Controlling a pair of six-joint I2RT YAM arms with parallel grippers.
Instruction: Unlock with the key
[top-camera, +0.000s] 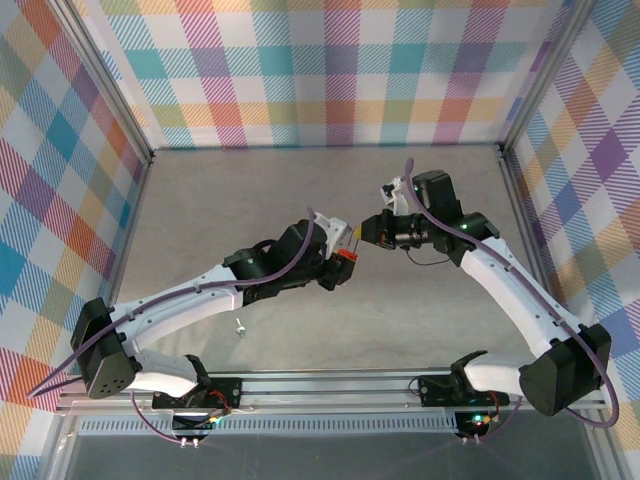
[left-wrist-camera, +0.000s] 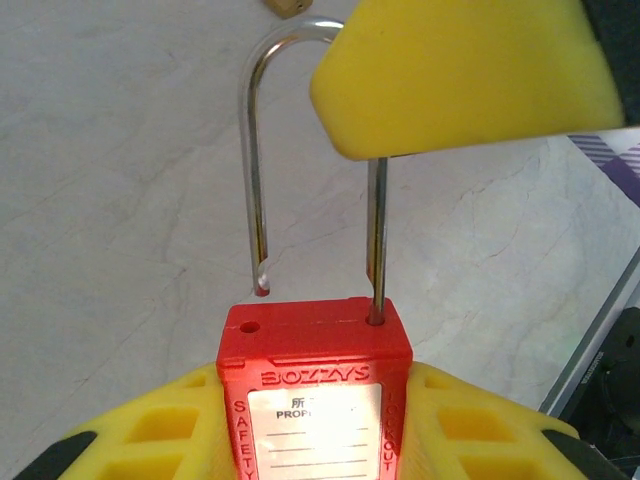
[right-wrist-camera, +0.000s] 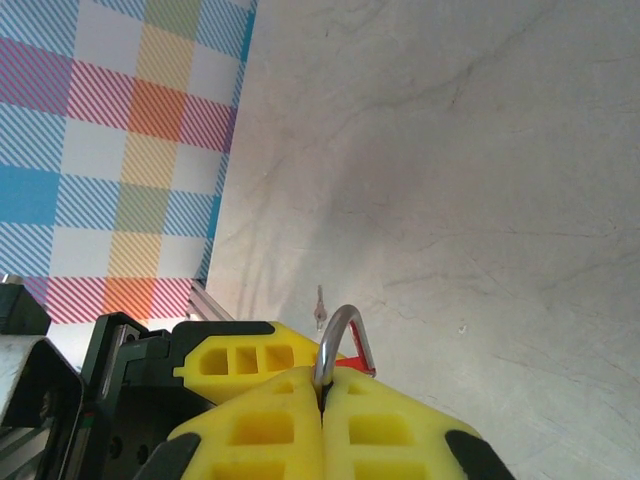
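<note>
Two white robot arms meet above a pale grey table (top-camera: 200, 200), sharing a red safety padlock (left-wrist-camera: 315, 350) held in the air between them. The left gripper (left-wrist-camera: 315, 425) clamps the padlock's plastic body between its yellow pads, its jaws set apart to the body's width. The right gripper (right-wrist-camera: 322, 405) is pinched tight on the steel shackle (left-wrist-camera: 255, 150), near its bend. The shackle's free end sits out of its hole, just above the body, so the lock looks released. A small metal piece (top-camera: 240, 325) lies on the table near the arm bases; it may be the key, but it is too small to tell. The padlock seems light and rigid. Its thin, smooth shackle could slip, so the flat sides of the body look the safer hold.
</note>
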